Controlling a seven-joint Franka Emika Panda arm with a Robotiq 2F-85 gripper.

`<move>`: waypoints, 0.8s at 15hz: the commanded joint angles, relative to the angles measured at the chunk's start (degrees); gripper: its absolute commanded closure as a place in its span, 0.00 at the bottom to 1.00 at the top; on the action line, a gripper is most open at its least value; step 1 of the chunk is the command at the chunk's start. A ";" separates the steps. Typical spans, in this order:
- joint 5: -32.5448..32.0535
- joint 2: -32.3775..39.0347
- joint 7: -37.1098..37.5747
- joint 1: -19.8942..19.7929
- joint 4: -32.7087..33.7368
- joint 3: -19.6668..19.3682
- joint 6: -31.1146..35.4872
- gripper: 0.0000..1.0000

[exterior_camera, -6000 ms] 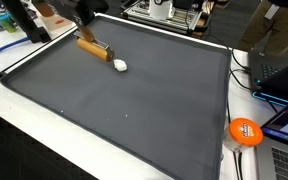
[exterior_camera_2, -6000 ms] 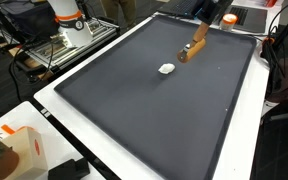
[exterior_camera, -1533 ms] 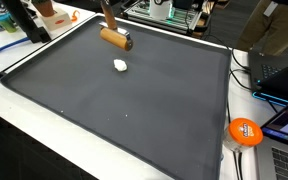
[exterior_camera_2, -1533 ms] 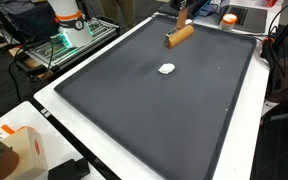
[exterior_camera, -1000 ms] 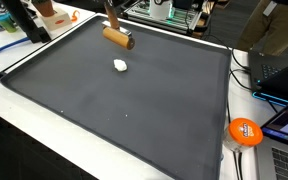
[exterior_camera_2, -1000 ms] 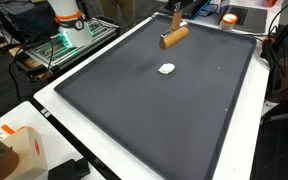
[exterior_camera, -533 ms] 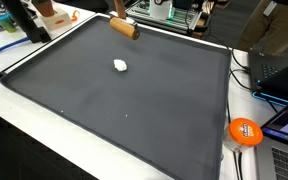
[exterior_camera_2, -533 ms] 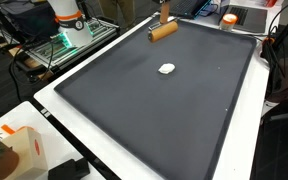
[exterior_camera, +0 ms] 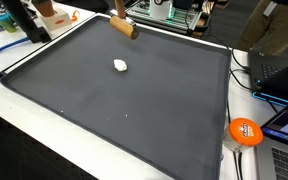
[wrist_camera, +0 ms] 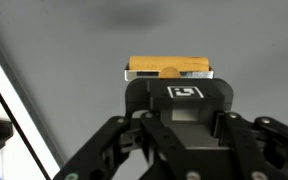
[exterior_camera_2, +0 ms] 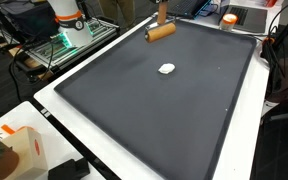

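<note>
Jaws clamped tight on the wooden-handled tool (exterior_camera_2: 161, 31); it hangs over the dark mat (exterior_camera_2: 154, 110).

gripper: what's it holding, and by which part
A wooden-handled tool, pinched by the gripper across its upright wooden handle.

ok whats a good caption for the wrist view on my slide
Wrist view: gripper shut on a wooden-handled tool, over the dark grey mat.
</note>
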 commanded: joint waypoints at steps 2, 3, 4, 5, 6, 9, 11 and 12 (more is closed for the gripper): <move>-6.92 -2.51 3.28 0.18 -3.43 0.40 6.93 0.78; -7.60 -2.52 2.74 0.07 -3.74 0.35 8.02 0.78; -7.40 -2.83 1.85 -0.07 -4.54 0.24 9.75 0.78; -6.98 -3.25 0.84 -0.23 -5.55 0.11 11.43 0.78; -6.79 -3.49 0.28 -0.35 -6.48 0.03 13.08 0.78; -4.11 -4.17 -2.68 -1.03 -9.02 -0.61 17.66 0.78; -5.54 -1.66 -0.87 -0.77 -6.34 -0.13 15.85 0.53; -5.41 -1.81 -1.15 -0.91 -6.72 -0.26 16.25 0.53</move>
